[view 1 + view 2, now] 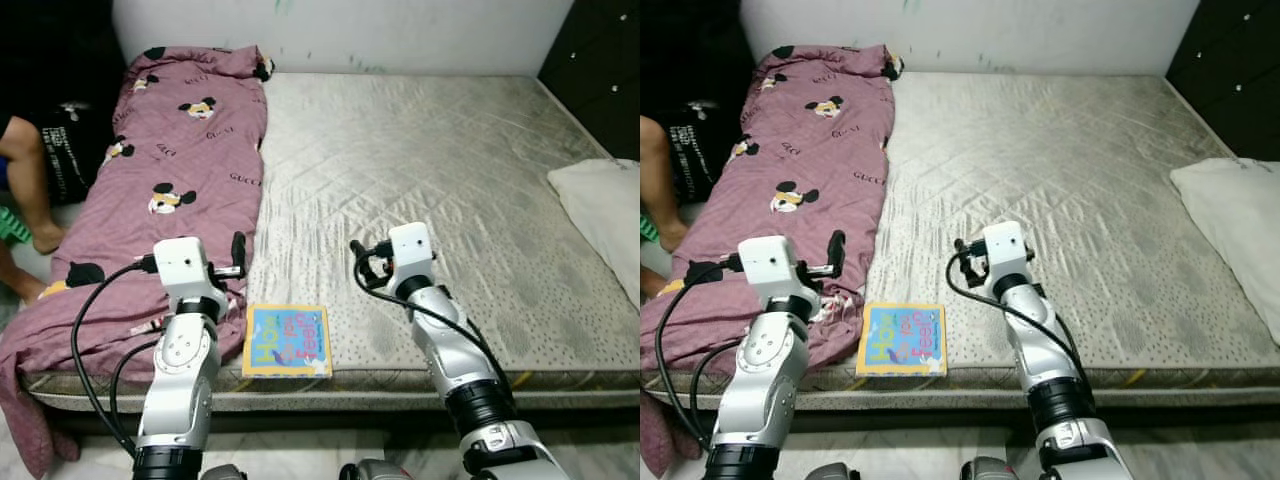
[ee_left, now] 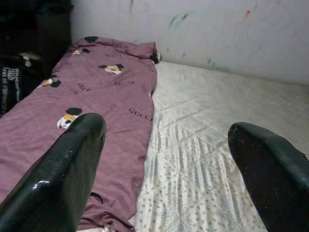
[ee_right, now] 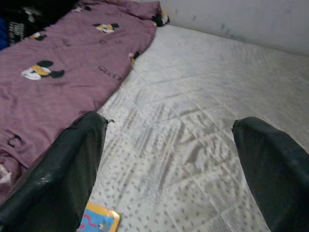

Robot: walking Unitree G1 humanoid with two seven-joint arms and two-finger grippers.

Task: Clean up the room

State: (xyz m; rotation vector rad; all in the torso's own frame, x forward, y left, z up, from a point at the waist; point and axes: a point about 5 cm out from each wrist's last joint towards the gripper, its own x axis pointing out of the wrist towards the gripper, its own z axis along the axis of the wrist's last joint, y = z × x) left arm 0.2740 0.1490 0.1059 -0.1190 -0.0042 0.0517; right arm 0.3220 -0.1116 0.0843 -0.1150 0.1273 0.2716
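A colourful children's book [image 1: 287, 341] lies flat at the near edge of the mattress [image 1: 430, 170], between the two arms and nearer than both grippers. The left gripper [image 1: 238, 262] hovers just left of and beyond it over the purple blanket [image 1: 170, 170], fingers spread wide and empty. The right gripper [image 1: 362, 262], equally open and empty, hovers to its right; both arms look about equally close.

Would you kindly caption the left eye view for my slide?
Both open hands, left hand and right hand, hover over the mattress near a book.
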